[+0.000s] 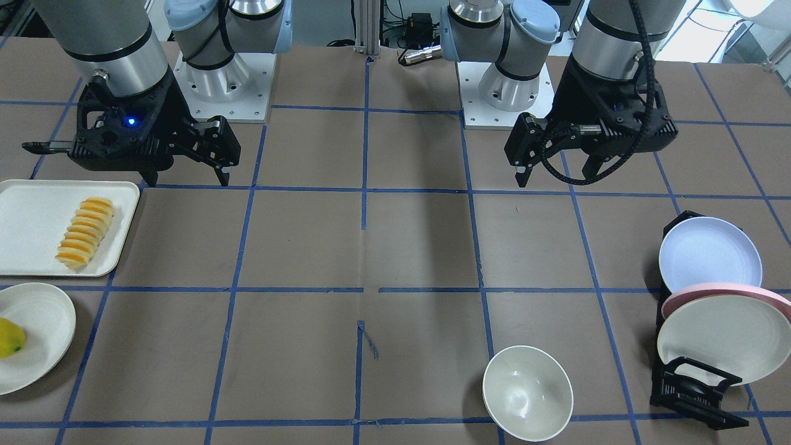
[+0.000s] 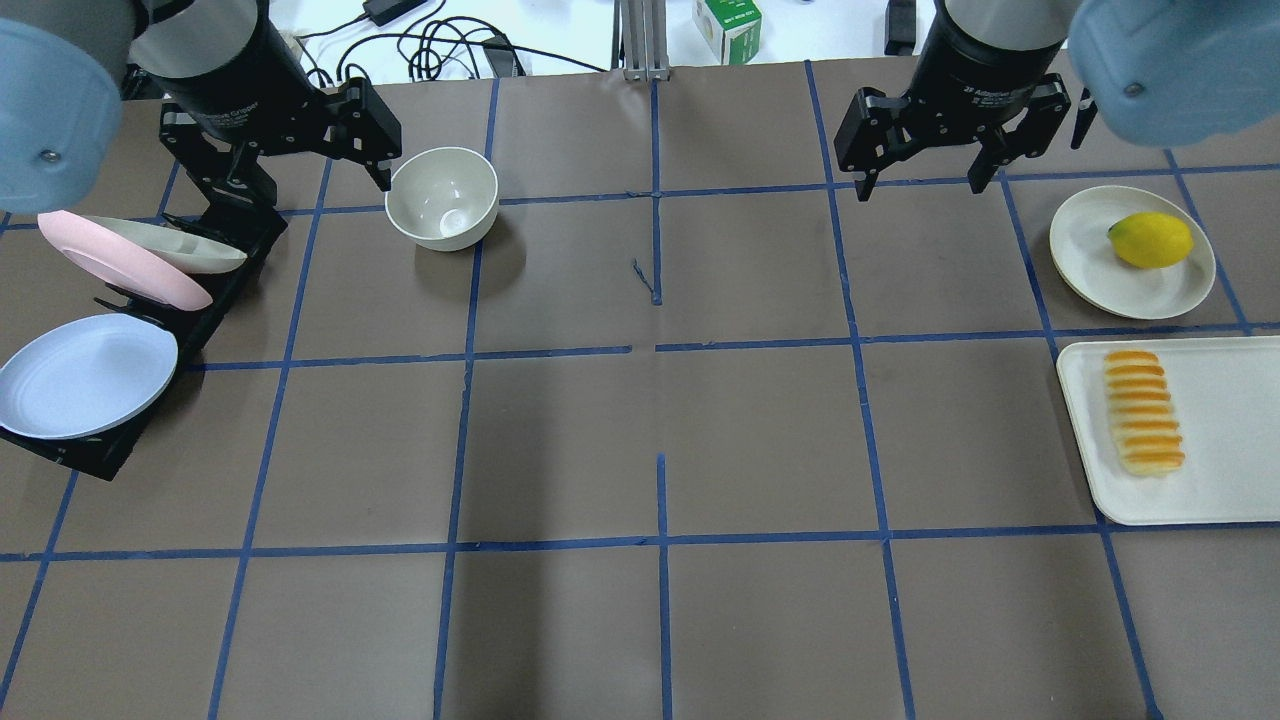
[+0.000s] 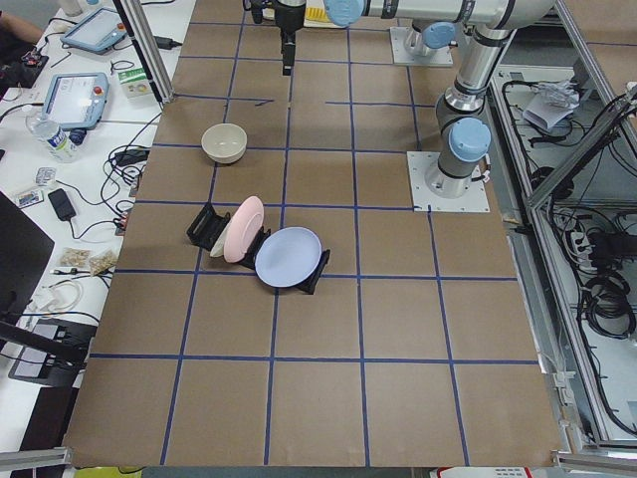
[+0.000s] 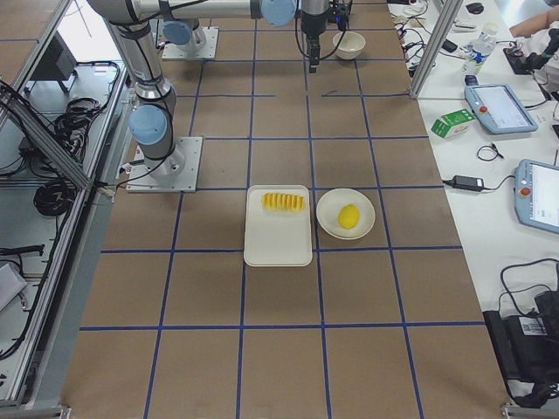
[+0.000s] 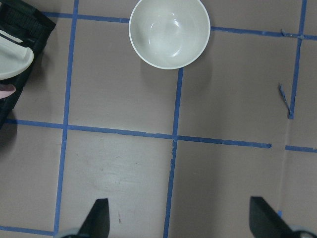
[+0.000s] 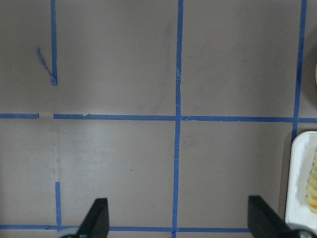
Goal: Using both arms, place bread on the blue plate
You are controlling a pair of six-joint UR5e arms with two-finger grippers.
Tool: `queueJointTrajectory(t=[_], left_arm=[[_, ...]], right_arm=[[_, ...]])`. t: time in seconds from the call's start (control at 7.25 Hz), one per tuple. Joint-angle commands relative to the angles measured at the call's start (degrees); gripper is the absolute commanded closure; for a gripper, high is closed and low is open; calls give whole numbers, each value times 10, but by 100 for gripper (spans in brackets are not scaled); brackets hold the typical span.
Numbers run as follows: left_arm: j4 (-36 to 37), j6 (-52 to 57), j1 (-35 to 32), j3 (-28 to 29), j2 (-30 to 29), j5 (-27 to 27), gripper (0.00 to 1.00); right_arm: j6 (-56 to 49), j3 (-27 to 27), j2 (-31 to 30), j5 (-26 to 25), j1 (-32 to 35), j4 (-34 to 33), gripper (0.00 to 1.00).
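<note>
The bread (image 1: 85,232) is a ridged orange-topped loaf lying on a white tray (image 1: 31,204). It also shows in the overhead view (image 2: 1143,410) and at the right wrist view's right edge (image 6: 313,183). The blue plate (image 1: 709,253) stands tilted in a black rack (image 1: 692,389), seen too in the overhead view (image 2: 88,375). My left gripper (image 1: 556,176) hangs open and empty above the table, between the rack and the middle. My right gripper (image 1: 187,179) hangs open and empty between the tray and the middle. Both wrist views show the fingers wide apart.
The rack also holds a pink plate (image 1: 723,292) and a cream plate (image 1: 723,337). A cream bowl (image 2: 442,197) stands by my left gripper. A yellow-green fruit (image 2: 1150,240) lies on a cream plate (image 2: 1080,250) beside the tray. Blue tape lines grid the brown table.
</note>
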Motion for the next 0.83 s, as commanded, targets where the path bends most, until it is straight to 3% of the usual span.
queueJointTrajectory(t=[0.0, 0.55, 0.69], left_arm=[[0, 0, 0, -2, 3, 0, 0], [5, 0, 0, -4, 3, 1, 0], [5, 0, 0, -4, 6, 2, 0]], right_arm=[[0, 0, 0, 0, 0, 0, 0], [-4, 10, 2, -12, -5, 0, 0], [-45, 27, 1, -14, -24, -6, 0]])
